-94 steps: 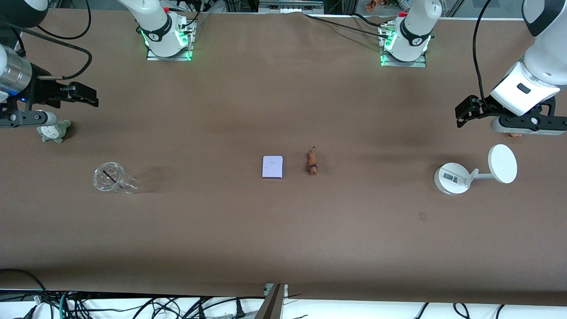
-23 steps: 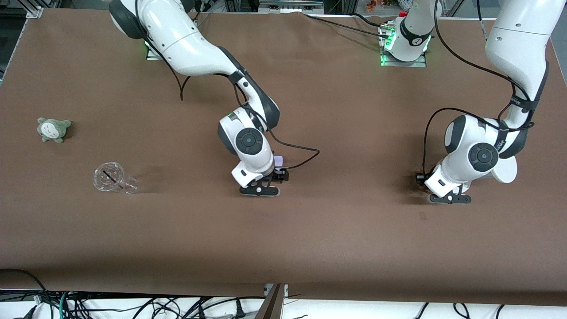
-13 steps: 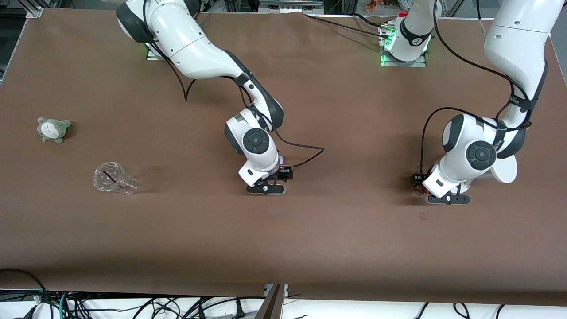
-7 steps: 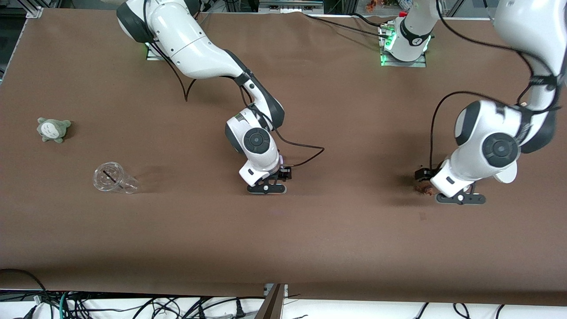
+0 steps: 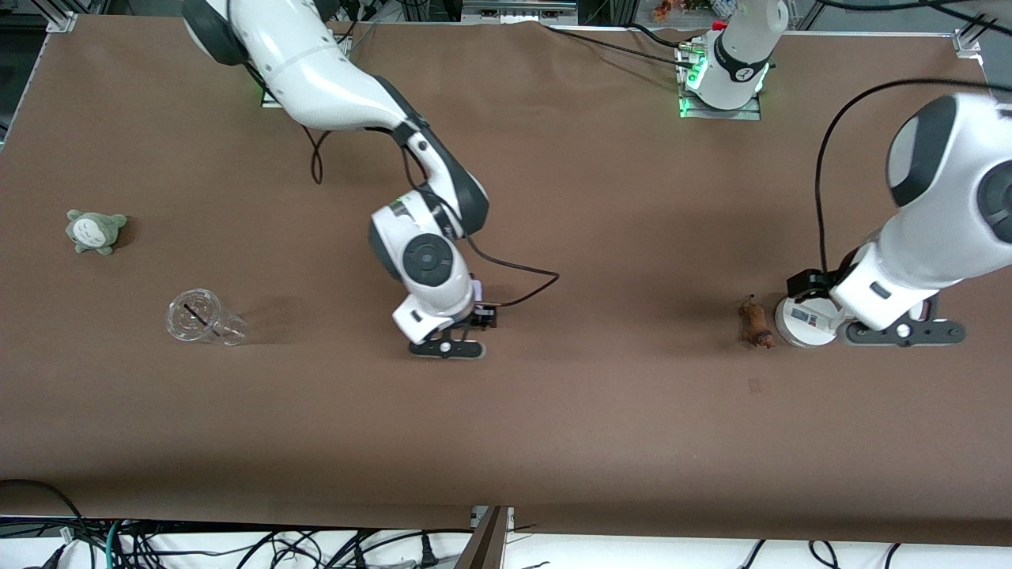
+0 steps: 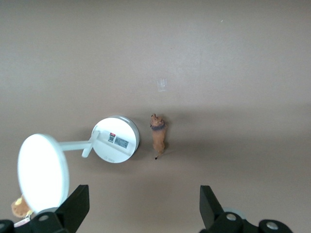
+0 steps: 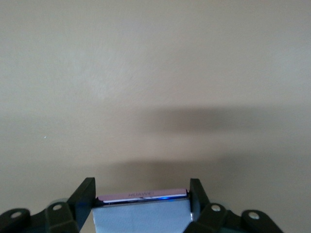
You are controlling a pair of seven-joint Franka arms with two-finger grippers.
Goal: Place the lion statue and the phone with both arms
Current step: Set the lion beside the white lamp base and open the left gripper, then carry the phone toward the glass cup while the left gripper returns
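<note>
The lion statue [image 5: 755,322] lies on the brown table right beside the round base of the white stand [image 5: 800,322]. It also shows in the left wrist view [image 6: 158,136], free of any grip. My left gripper [image 5: 814,288] is open and empty, up in the air over the stand; in the left wrist view [image 6: 143,209] its jaws stand wide apart. My right gripper [image 5: 482,314] is over the middle of the table. In the right wrist view the right gripper [image 7: 141,195] is shut on the lavender phone [image 7: 141,206], gripping it by its two side edges.
The stand's white disc [image 6: 43,172] is toward the left arm's end, with a brown plush [image 6: 19,208] peeking from under it. A clear plastic cup [image 5: 202,318] lies on its side and a grey-and-white plush [image 5: 95,231] sits toward the right arm's end.
My left gripper let go of the lion, rose and drew off toward the left arm's end; the lion now lies uncovered by the stand. My right gripper carried the phone toward the right arm's end.
</note>
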